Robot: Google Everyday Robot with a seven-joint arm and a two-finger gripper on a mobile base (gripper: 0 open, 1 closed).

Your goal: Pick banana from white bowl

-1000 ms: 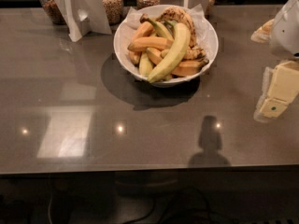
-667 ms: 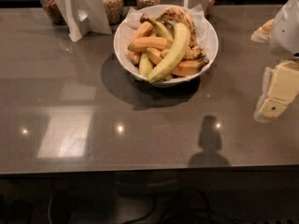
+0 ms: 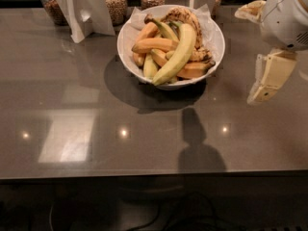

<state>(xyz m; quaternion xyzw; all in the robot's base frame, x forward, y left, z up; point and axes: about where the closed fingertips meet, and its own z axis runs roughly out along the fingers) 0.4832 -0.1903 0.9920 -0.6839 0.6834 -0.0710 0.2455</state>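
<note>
One banana [image 3: 177, 56] slants upper-right to lower-left, white bowl [image 3: 124, 44]; pincer [image 3: 267, 81] right, state unclear.

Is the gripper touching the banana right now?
Apart. The camera view shows the gripper off to the right of the bowl, with bare table between it and the banana.

End effector [image 3: 263, 92] hangs right of white bowl [image 3: 218, 36] with banana [image 3: 178, 55].

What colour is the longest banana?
Long curved banana: pale greenish-yellow, camera view. Cream pincer hangs right of round white bowl.
</note>
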